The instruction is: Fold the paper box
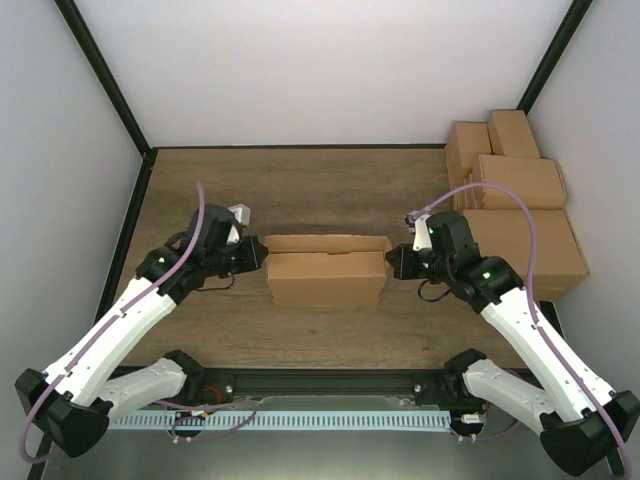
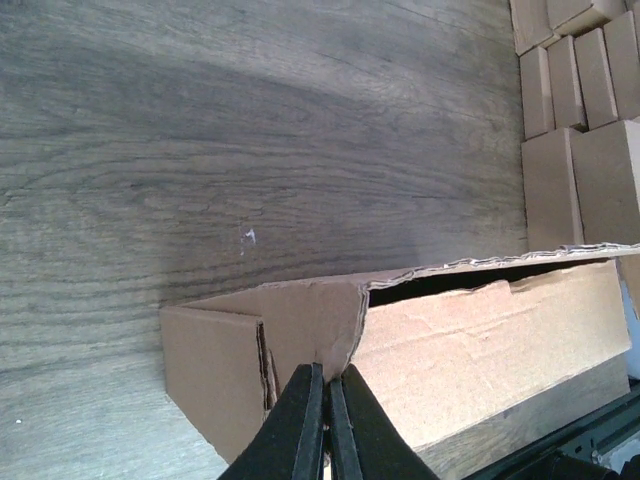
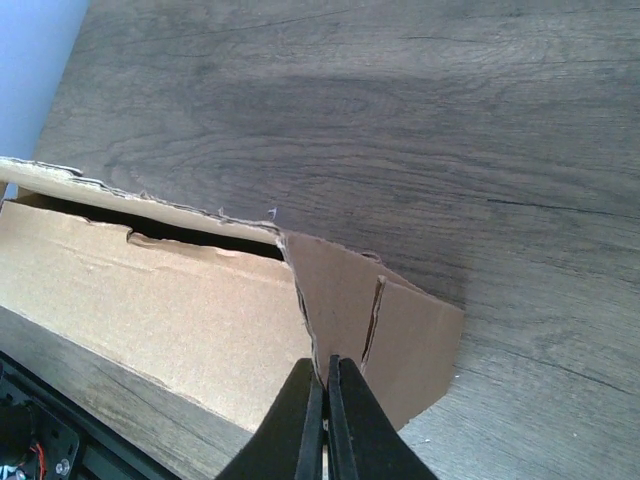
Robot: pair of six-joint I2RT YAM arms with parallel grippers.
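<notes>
A: Layout, largest item first?

B: A brown wood-grain tabletop (image 1: pixel 300 190) carries everything. A stack of small finished brown cardboard cartons (image 1: pixel 515 200) sits in the far right corner, well apart from the work. I judge it is parked there to stay out of the arms' way.

A: Where is the task piece?

B: The plain brown die-cut cardboard paper box (image 1: pixel 327 272) lies mid-table between the two arms, with a long side facing their bases. It already stands as a shallow rectangular carton. Both wrist views show a dark gap under the top panel, so I judge the lid is not yet seated.

A: End effectors?

B: The left gripper (image 1: pixel 262 250) is at the box's left end and the right gripper (image 1: pixel 392 262) is at its right end. Both have their fingers pressed together, narrow. Each pair of tips meets the end of the box at the seam where the end flap (image 3: pixel 400 340) joins the front wall. I cannot tell whether a cardboard edge is pinched between them.

A: Why the mirrored placement?

B: As a judgement, pressing from both ends at once keeps the light box from sliding. It should also push the splayed end flaps inward so the walls square up.
</notes>
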